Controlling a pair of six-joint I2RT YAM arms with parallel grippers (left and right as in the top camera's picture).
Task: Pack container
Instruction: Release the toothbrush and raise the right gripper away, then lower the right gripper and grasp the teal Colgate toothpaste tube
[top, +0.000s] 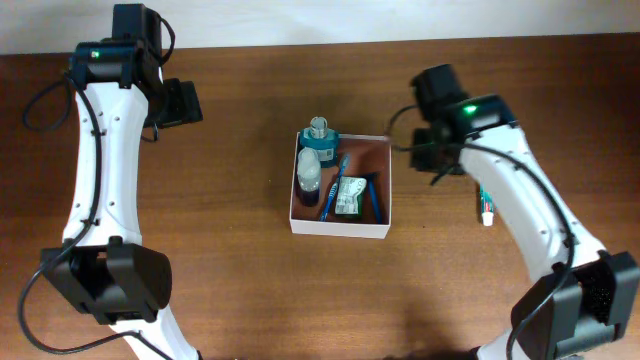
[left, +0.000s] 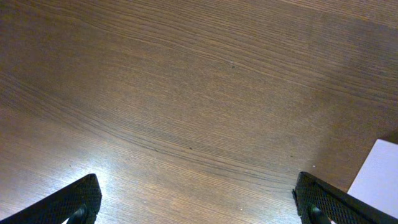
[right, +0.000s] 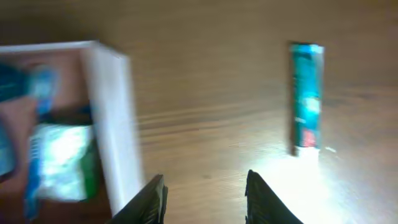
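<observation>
The container (top: 338, 228), a square white-walled box with a reddish-brown floor, sits open at the middle of the wooden desk (top: 250, 300), already partly filled. A teal bottle (top: 318, 137) with a clear cap stands at its far left corner, and a small bottle (top: 309, 181) stands just in front of it against the left wall. A blue toothbrush (top: 333, 190) slants across the middle beside a green-and-white packet (top: 349, 198). A second slim blue item (top: 376, 196), too small to identify, lies along the right side.

Outside the box, to its right, a teal tube (top: 485, 205) lies flat on the bare wood, well apart from the wall.

The right tool (top: 432, 150) hangs over the desk between the container and the tube. Its wrist camera, though blurred, shows the fingers a little way apart around nothing but wood at the right tool (right: 205, 199), with the container's wall (right: 112, 124) to one side and the tube (right: 306, 96) to the other.

The left tool (top: 180, 103) is far off at the desk's back left, well clear of the box. Its own camera shows the left tool (left: 196, 205) spread wide and empty over plain wood grain.
</observation>
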